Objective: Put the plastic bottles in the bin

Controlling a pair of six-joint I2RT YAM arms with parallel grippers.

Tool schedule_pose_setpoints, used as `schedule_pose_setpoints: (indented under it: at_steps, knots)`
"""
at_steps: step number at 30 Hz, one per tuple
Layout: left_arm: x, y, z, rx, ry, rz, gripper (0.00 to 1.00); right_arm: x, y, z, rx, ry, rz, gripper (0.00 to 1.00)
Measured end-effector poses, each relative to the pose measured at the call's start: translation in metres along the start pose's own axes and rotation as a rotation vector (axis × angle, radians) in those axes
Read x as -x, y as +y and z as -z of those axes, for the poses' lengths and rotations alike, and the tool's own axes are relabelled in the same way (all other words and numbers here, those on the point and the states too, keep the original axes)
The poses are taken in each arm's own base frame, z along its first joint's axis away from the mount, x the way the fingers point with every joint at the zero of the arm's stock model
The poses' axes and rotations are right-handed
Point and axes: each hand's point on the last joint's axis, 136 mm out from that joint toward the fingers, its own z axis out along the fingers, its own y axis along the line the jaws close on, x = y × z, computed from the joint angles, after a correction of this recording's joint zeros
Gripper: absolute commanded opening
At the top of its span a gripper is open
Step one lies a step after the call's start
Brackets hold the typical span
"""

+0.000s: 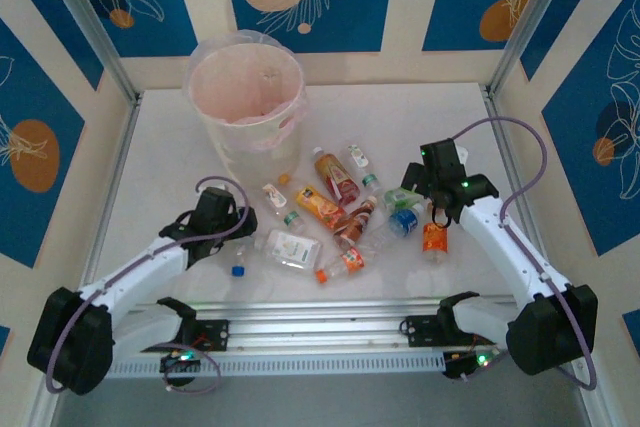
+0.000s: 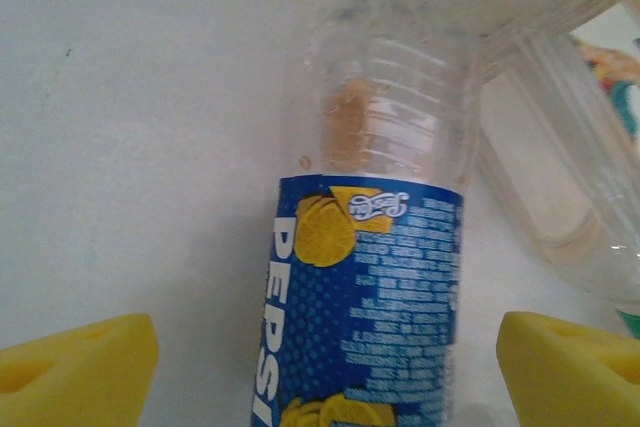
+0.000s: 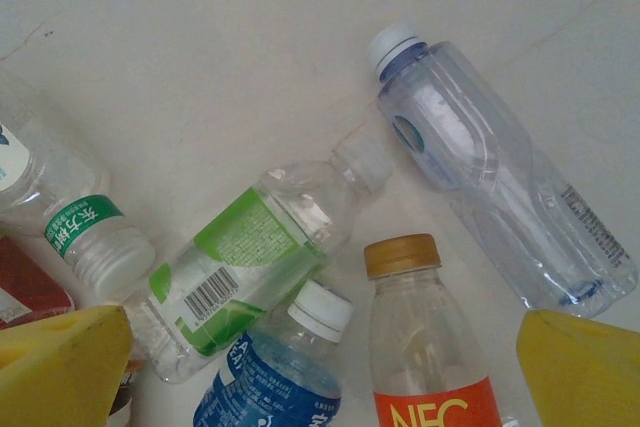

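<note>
Left gripper (image 2: pixel 325 372) hung low over the white table (image 2: pixel 130 147), released, its yellow pads (image 2: pixel 75 367) spread wide. Between them lay the Pepsi bottle (image 2: pixel 360 297), clear with a blue label, touched by neither pad (a strip of table showed on each side). The bottle's ribbed clear end pointed straight ahead of the fingertips. Ahead and to the gripper's right lay a second clear bottle (image 2: pixel 570 177).

Right gripper (image 3: pixel 320 367) was also released, pads far apart, hovering above a cluster of plastic bottles. Closest, between the pads, lay the orange-labelled bottle (image 3: pixel 410 347) with a gold cap. The blue-labelled bottle (image 3: pixel 275 377) with a white cap lay just beside it, on its left. Just ahead of those, the green-labelled bottle (image 3: pixel 250 257) lay aslant. Farther ahead and to the right lay the white-capped clear bottle (image 3: pixel 490 167). To the left lay the green-banded bottle (image 3: pixel 85 227).

Farthest off, from the top view, the bin (image 1: pixel 240 147) stood upright well ahead of the left gripper, lined with a pinkish bag. The scattered bottles lay on the table at its near side.
</note>
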Motion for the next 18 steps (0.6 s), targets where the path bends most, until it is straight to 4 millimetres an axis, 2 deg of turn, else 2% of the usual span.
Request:
schedule_pose_setpoints:
  at_steps: [6, 13, 18]
  knots:
    - [-0.009, 0.012, -0.013, 0.078, 0.041, -0.014, 0.85, -0.001, 0.005, -0.001, 0.006, 0.004, 0.013, 0.99]
    - [-0.001, 0.024, -0.014, 0.172, 0.023, -0.023, 0.83, -0.002, 0.006, -0.003, -0.002, 0.007, 0.023, 0.99]
    - [-0.007, 0.035, -0.019, 0.237, 0.046, -0.017, 0.82, -0.003, 0.007, -0.004, -0.005, 0.013, 0.025, 0.99]
